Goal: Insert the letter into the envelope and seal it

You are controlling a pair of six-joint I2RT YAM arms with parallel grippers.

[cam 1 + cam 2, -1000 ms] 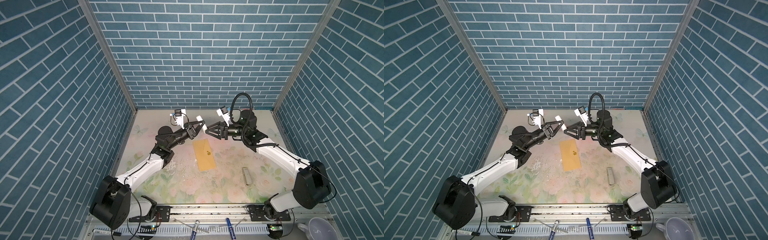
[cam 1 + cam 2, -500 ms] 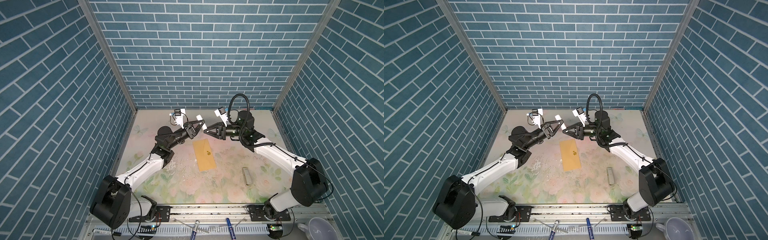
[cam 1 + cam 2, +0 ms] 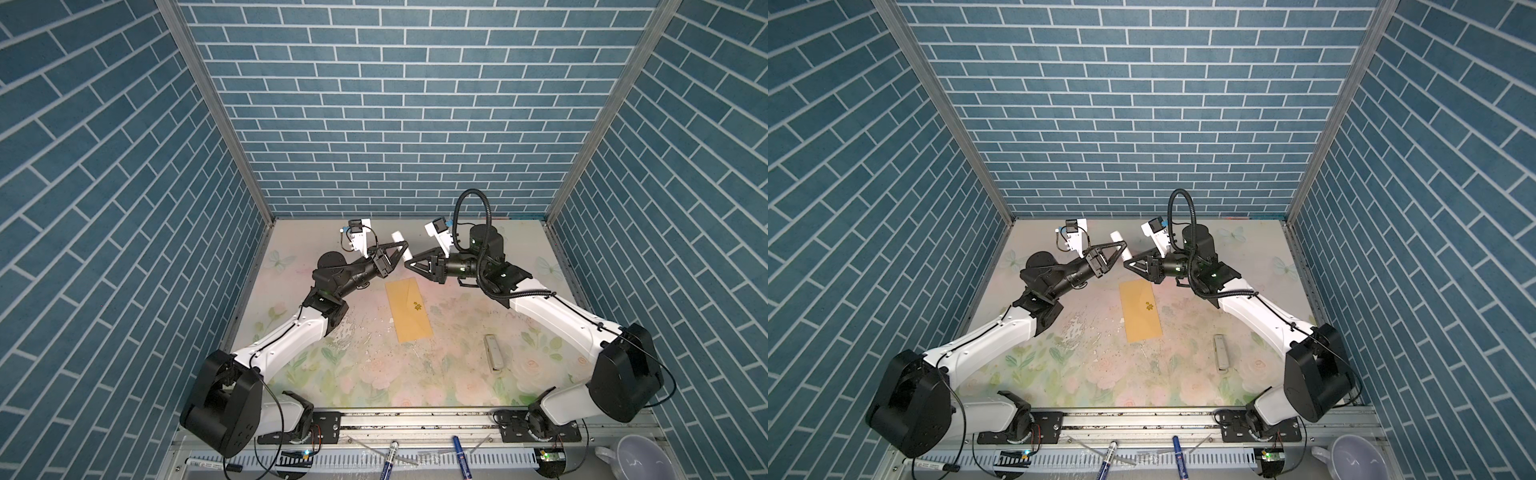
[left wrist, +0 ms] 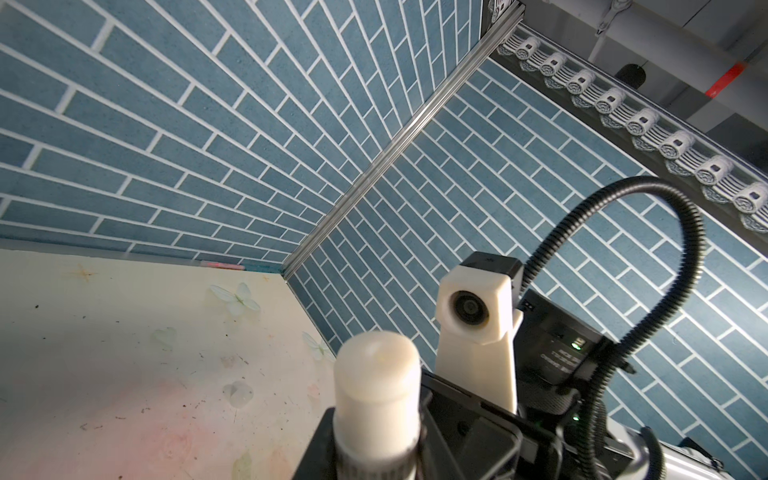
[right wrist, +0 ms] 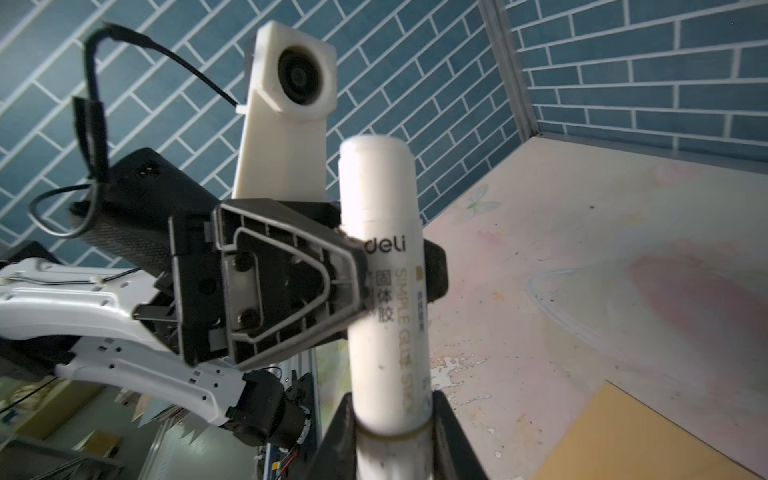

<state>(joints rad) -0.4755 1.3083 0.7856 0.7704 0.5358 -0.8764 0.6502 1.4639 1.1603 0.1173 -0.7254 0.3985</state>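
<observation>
Mustard-yellow kraft, the envelope (image 3: 409,312) lies flat in the middle of the counter (image 3: 374,374), gold flower sticker up. I can't see the letter anywhere — perhaps it's inside. Above the envelope's far end both claws share a white deli glue stick (image 5: 382,187): the left claw (image 3: 402,246) pinches the barrel, and the right claw (image 3: 408,265) is narrowed onto one end. The risk, I'd say, is that a pull or twist off the tube's axis wrenches it out of one grip and drops it — or smears glue on the paper below. A second ago the right claw stood wider and slightly further right; the envelope hasn't moved.
</observation>
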